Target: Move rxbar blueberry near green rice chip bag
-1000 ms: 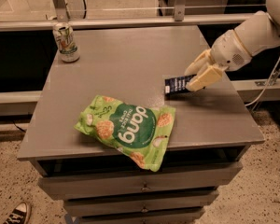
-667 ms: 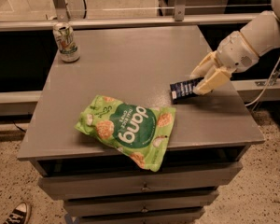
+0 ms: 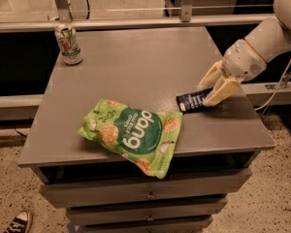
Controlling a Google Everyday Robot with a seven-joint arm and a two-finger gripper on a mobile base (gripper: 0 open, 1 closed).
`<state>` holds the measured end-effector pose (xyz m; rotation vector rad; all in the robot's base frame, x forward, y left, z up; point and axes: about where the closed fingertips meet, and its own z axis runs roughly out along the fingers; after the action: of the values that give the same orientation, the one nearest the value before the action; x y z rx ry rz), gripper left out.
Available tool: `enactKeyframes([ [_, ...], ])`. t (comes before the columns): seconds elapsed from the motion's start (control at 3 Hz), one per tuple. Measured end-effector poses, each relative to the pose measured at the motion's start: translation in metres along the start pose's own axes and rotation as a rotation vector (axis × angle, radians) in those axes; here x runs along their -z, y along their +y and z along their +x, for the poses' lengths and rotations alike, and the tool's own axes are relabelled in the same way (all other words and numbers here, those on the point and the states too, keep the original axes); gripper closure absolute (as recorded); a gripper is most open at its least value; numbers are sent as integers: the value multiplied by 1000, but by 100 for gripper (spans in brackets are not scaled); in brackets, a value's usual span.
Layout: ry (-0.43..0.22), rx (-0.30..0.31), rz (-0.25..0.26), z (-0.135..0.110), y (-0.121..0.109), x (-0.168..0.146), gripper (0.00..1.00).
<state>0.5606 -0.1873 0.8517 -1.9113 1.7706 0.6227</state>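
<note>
The rxbar blueberry (image 3: 190, 101), a small flat dark navy bar, is at the table's right front, low over or on the tabletop. Its left end almost touches the right edge of the green rice chip bag (image 3: 132, 133). The bag lies flat at the front middle with "dang" in white, its lower corner hanging over the front edge. My gripper (image 3: 214, 87) comes in from the right, its cream fingers (image 3: 222, 91) opening at the bar's right end, which they hide.
An upright drink can (image 3: 69, 43) stands at the table's back left corner. The grey table (image 3: 136, 62) has drawers below its front edge. A rail and glass panel run behind the table. A shoe (image 3: 17, 222) is on the floor at bottom left.
My gripper has carried the bar a little towards the front and lower, down to about table level beside the bag's right edge. The bag and can have not moved.
</note>
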Motion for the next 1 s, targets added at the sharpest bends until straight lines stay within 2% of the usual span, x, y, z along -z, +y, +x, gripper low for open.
enactKeyframes([
  [0.67, -1, 13, -58, -3, 11, -18, 13],
  [1.0, -6, 15, -76, -10, 18, -21, 0],
])
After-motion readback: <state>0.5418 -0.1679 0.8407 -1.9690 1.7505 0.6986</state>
